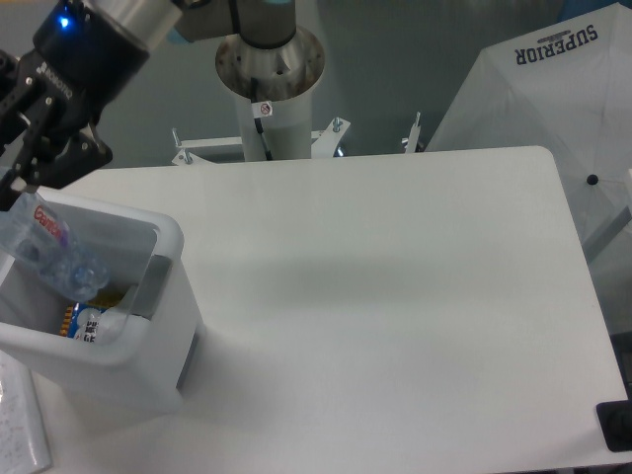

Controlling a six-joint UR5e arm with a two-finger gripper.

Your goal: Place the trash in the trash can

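White table (395,296) carries the trash can (168,286) at its left edge, lid swung off to the left. Gripper (25,188) sits at the frame's upper-left corner, directly over the can's opening; its fingers are partly cut off and dark, so whether they clamp the bottle cannot be told. Crushed bottle (54,252) lies just below the gripper, long axis slanting down-right, lower end already inside the rim. Judgement: release drops it straight in.
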